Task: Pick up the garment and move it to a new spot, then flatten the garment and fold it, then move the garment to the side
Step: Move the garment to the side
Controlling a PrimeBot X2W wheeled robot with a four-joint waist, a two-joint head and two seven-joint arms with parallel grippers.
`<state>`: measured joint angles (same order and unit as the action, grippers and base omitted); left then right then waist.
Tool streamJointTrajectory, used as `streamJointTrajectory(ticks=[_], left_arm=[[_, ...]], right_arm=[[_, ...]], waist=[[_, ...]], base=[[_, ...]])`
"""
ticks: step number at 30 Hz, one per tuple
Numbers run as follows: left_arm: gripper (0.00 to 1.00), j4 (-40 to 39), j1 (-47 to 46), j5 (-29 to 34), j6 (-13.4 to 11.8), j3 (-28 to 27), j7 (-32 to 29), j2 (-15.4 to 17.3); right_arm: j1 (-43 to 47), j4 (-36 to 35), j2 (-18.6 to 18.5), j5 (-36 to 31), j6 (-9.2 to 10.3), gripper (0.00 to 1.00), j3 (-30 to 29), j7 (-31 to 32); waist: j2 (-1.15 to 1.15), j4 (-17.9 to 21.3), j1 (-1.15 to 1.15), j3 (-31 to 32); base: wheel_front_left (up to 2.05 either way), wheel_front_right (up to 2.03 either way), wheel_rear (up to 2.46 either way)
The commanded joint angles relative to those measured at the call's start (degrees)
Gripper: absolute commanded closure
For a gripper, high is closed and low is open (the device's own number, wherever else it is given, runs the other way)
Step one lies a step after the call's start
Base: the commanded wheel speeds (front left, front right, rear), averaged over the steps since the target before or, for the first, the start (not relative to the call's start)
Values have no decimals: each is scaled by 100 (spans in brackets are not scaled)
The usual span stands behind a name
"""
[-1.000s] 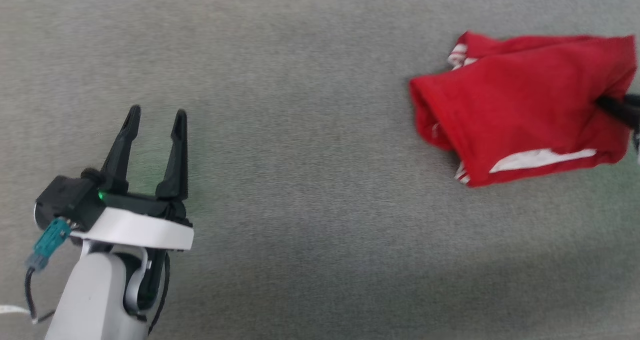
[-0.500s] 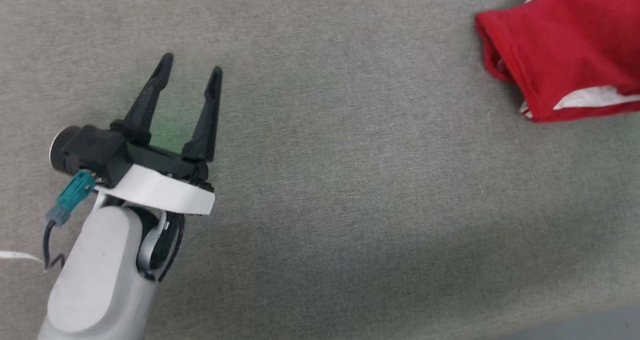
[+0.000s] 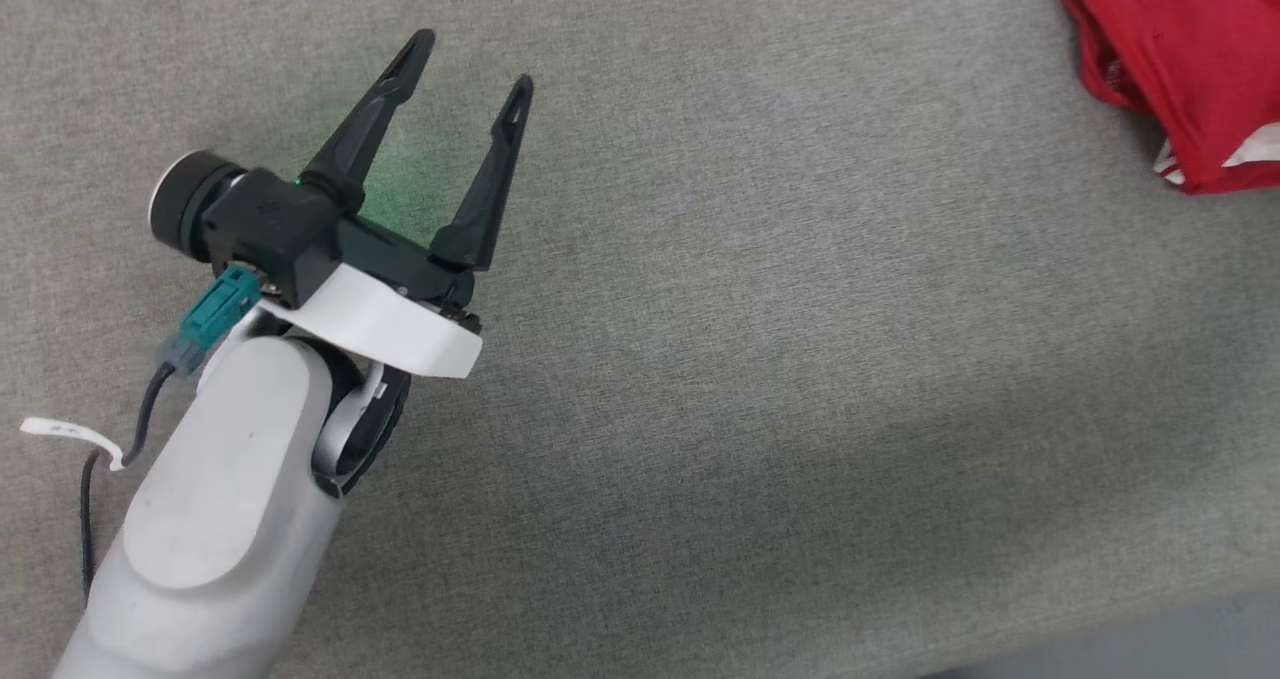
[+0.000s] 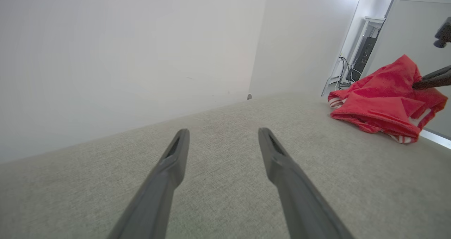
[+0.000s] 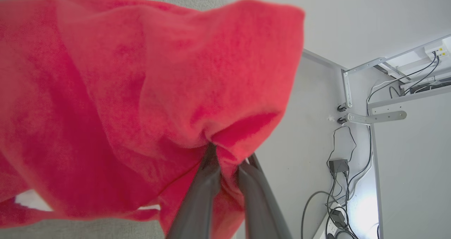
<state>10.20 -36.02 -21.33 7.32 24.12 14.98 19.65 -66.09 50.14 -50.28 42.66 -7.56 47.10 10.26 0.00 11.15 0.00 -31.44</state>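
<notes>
Head view: the garment (image 3: 1190,59), red with white and striped trim, lies bunched at the upper right of the frame, cut off by the frame edge, on the grey bench (image 3: 760,359). The left gripper (image 3: 473,61) sits at the upper left, well apart from the cloth, its fingers spread wide with nothing between them. Right wrist view: the right gripper (image 5: 229,158) pinches a small fold of the garment between nearly closed fingers, and the rest billows loosely before the lens. Left wrist view: that pinched edge is raised while the lower folds rest on the bench. Likely faults: the narrow pinch may slip if resting cloth drags on the fabric surface. The bundle, near the bench edge, may slide off. Tucked-under layers may resist flattening.
</notes>
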Motion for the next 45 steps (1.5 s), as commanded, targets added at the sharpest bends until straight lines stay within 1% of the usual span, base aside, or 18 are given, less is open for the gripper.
streamJointTrajectory(ticks=[1, 4, 7, 8, 11, 12, 13, 18, 23, 28, 32, 40, 45], left_arm=[[0, 15, -97, -38, 19, 43, 26, 3], [0, 38, -202, -60, 19, 135, 26, 9], [0, 54, -282, -111, 19, 204, 26, 6], [0, 61, -289, -117, 19, 222, 26, 2], [0, 96, -303, -142, 20, 228, 26, 3], [0, 87, -295, -155, 20, 198, 26, 12], [0, 76, -282, -164, 20, 170, 26, 20], [0, 59, -122, -164, 20, -8, 26, 81], [0, 3, 102, -129, 20, -341, 26, 52], [0, -27, 302, -126, 20, -587, 26, 34], [0, -51, 517, -122, 20, -773, 26, 12], [0, -100, 846, 178, 19, -1332, 26, -93], [0, -224, 1116, 316, 17, -1691, 26, -202]], right_arm=[[-58, 96, 78, -46, 15, 100, 39, -75], [-180, 391, 180, -86, 15, 100, 99, -245], [-194, 709, 358, -70, 14, 100, 146, -352], [-211, 803, 407, -38, 14, 95, 135, -393], [-259, 1063, 529, 29, 14, 60, 111, -517], [-264, 1104, 569, 21, 14, 16, 121, -570], [-304, 1183, 573, 45, 14, 0, 98, -627], [-404, 1342, 511, 186, 15, 0, 87, -820], [-464, 1383, 573, 391, 14, 0, 41, -1003], [-389, 1253, 632, 675, 14, 0, -38, -1187], [-268, 1083, 754, 893, 14, 0, -127, -1594], [82, 723, 998, 969, 14, 0, -62, -2287], [398, 409, 1151, 929, 14, 0, -144, -2509]], waist=[[0, -29, 0, -53], [0, -79, 0, -115], [0, -133, 0, -147], [0, -155, 0, -151], [0, -210, 0, -154], [0, -220, 0, -148], [0, -228, 0, -142], [0, -235, 0, -68], [0, -199, 0, 96], [0, -186, 0, 233], [0, -195, 0, 385], [0, -246, 0, 717], [0, -318, 0, 918]], base=[[0, 0, 0], [0, 0, 0], [0, 0, 0], [0, 0, 0], [0, 0, 0], [0, 0, 0], [0, 0, 0], [0, 0, 0], [0, 0, 0], [0, 0, 0], [0, 0, 0], [0, 0, 0], [0, 0, 0]])
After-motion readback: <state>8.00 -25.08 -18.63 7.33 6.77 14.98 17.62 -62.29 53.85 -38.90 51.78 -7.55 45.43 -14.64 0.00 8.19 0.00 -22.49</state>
